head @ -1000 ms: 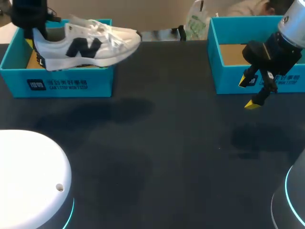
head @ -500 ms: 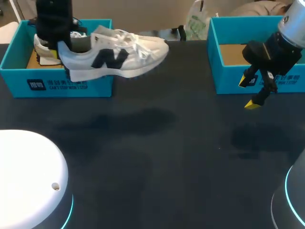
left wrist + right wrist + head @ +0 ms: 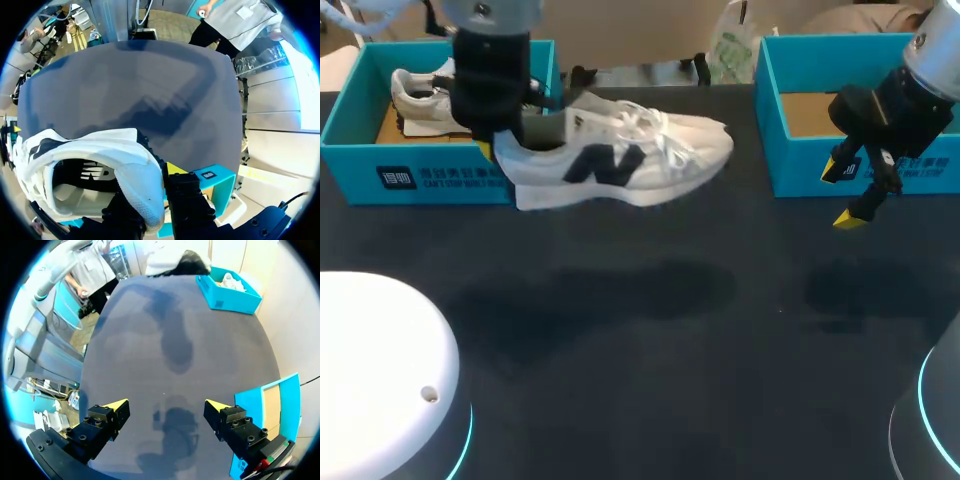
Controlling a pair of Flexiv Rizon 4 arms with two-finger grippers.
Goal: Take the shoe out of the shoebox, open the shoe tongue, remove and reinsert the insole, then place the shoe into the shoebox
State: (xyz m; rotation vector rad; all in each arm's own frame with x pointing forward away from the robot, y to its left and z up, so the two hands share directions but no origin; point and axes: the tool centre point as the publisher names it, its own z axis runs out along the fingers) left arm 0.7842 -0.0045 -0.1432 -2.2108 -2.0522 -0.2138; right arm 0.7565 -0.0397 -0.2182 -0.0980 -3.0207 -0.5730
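Worktop (image 3: 650, 380): dark, shoe's shadow on it mid-left. L shoebox (image 3: 420, 180) at far-left edge, 2nd shoe (image 3: 420, 100) lying inside. R shoebox (image 3: 800, 168) far right, cardboard floor showing.

Shoe (image 3: 620, 160): white w/ dark logo, clear of the L box, in the air over the worktop. Approx level, toe toward R side, heel just beside L box's front corner.

L end effector (image 3: 492, 148) clamped on the heel collar, heel wall pinched between its fingers. R end effector (image 3: 842, 195) spread wide, empty, hanging in front of R box.

Step IMO: set-down. Lower sole-flat mid-worktop, within R arm's reach for the tongue. Hold the heel pinch until the sole bears fully, else toe may drop & tip. Watch the loose laces.
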